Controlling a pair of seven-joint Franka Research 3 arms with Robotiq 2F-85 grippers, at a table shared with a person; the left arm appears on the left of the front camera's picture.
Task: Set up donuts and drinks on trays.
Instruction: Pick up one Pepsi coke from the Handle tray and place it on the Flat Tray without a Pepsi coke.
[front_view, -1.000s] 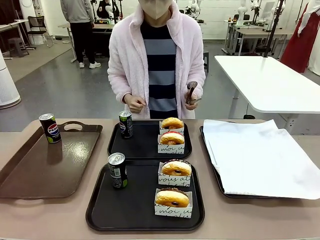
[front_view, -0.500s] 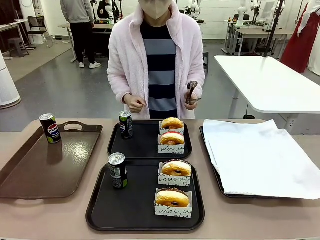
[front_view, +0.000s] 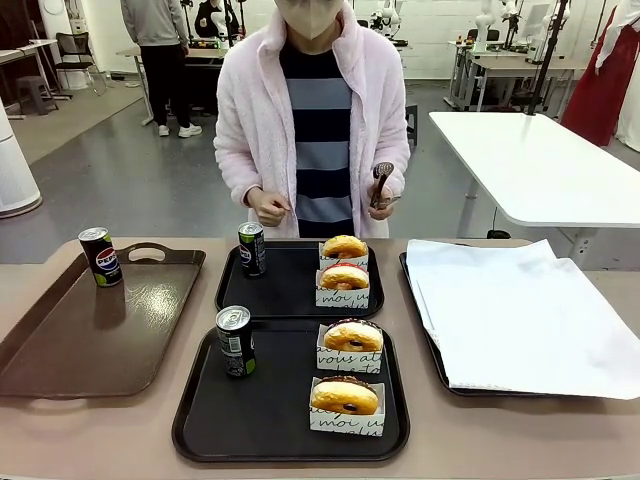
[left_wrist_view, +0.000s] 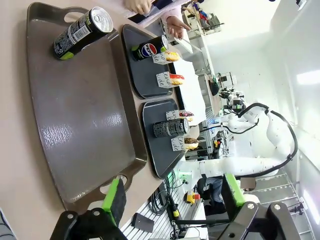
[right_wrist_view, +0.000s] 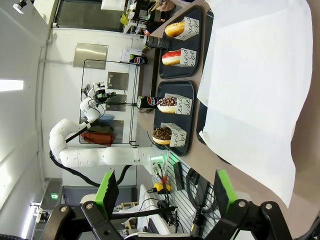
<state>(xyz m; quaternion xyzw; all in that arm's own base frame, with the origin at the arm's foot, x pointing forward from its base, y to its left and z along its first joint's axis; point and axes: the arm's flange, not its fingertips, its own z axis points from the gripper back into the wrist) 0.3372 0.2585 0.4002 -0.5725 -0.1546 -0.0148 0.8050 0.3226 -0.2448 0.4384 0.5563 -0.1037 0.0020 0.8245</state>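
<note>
The desk (front_view: 60, 440) carries four trays, counted from the brown handled tray (front_view: 90, 330) as landmark. A person (front_view: 315, 110) is stood at the far edge of the desk, beyond the far black tray, with both forearms bent and raised at waist height. The person's right hand (front_view: 268, 208) is loosely closed; a small dark object, too small to identify, is gripped in the person's left hand (front_view: 383, 195).

The white-paper-lined tray (front_view: 425, 330) is placed farthest from the brown handled tray, at the opposite end of the desk. Two black trays are set between them: the near black tray (front_view: 285, 405) just beside the brown tray's near half, and the far black tray (front_view: 290, 285) touching it on the far side.

Four boxed donuts are counted: two on the near black tray (front_view: 346, 395) (front_view: 352, 340) and two on the far black tray (front_view: 344, 280) (front_view: 344, 248), all on the side away from the brown tray.

Three cans are counted, all upright: one (front_view: 100, 256) at the far corner of the brown handled tray, one (front_view: 235, 340) on the near black tray, one (front_view: 251, 248) on the far black tray, each on the side nearest the brown tray.

The left gripper (left_wrist_view: 172, 197) is held up off to the side of the brown tray, jaws spread wide, nothing between them. The right gripper (right_wrist_view: 164, 187) is held up off to the side of the paper-lined tray, jaws likewise spread wide and empty.
</note>
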